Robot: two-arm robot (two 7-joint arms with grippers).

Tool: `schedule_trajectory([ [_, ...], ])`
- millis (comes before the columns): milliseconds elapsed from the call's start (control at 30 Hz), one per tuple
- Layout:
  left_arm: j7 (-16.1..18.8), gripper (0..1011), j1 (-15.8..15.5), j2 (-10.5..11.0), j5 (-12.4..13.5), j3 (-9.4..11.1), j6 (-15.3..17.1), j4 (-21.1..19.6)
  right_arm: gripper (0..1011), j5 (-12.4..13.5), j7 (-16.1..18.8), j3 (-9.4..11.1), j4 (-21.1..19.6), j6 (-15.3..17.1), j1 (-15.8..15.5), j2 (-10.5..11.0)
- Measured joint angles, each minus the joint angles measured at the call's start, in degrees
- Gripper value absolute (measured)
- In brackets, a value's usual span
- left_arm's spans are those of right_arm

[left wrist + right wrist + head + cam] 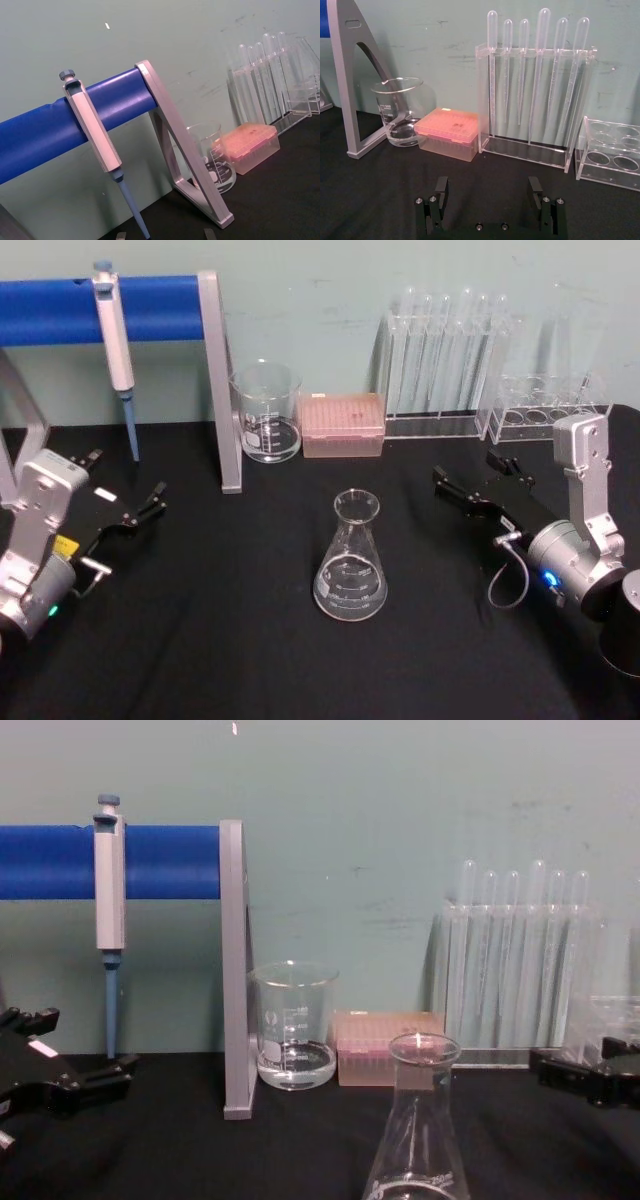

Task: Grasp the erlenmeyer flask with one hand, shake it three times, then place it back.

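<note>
The erlenmeyer flask is clear glass with white markings and stands upright at the middle of the black table; the chest view has it close and low. My left gripper rests at the left, well away from the flask, open with nothing in it; its fingertips peek in at the wrist view's edge. My right gripper lies at the right, also apart from the flask, and its fingers stand wide open and empty. The chest view has the left gripper and right gripper at its edges.
At the back stand a glass beaker, a pink tip box, a clear rack of test tubes and a tube rack. A pipette hangs on a blue bar with a grey leg.
</note>
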Motion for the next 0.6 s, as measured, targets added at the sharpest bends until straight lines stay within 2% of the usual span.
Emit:
schedule_trajectory([
  [600, 0.0, 1001, 0.0, 0.0, 0.0, 0.0, 0.0, 0.0, 1000, 0.0, 0.01, 0.0, 0.0, 0.0, 0.0, 0.0],
])
